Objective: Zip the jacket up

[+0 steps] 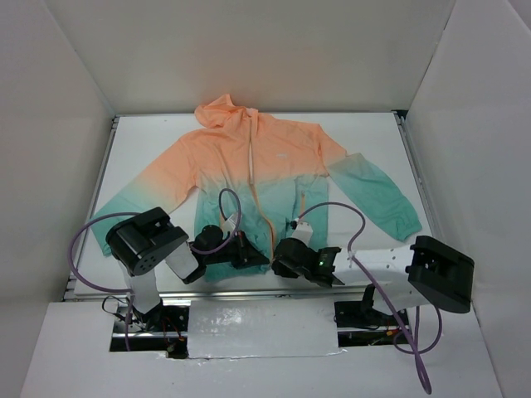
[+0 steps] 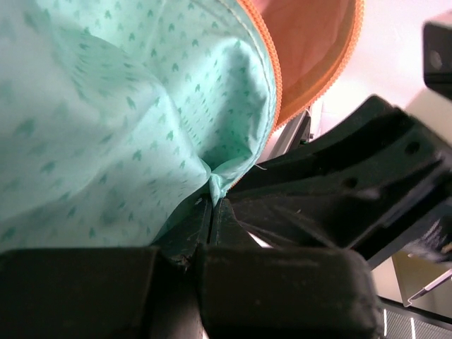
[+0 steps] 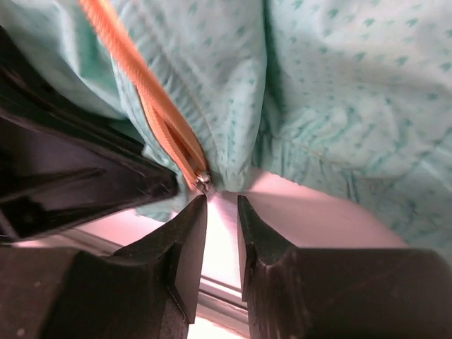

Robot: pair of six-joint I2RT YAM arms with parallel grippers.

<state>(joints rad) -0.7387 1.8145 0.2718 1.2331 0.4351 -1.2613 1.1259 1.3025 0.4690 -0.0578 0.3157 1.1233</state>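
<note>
Teal cloth fills both wrist views, so most of the jacket (image 1: 249,166) shows only from above. There it lies flat, front up, in the middle of the white table (image 1: 365,133), hood towards the top of the frame and hem towards the bottom.

The hem's middle is hidden under the two grippers. The lower left sleeve end is partly covered by the left arm.

Counted from above: one jacket, two sleeves, one orange pocket slit (image 1: 303,207) in sight and several loops of purple cable (image 1: 83,240).

The left gripper (image 2: 214,205) has its fingers pressed together on a pinch of teal fabric beside the orange zipper (image 2: 272,70) edge.

The right gripper (image 3: 220,212) has its fingers a narrow gap apart with only bare table between them. It sits just below the zipper's lower end, where a small metal piece (image 3: 203,182) shows. Whether that piece is the slider or an end stop is hard to make out; it is probably the pin.

A small pale mark (image 1: 282,157) on the chest is too small to read.
</note>
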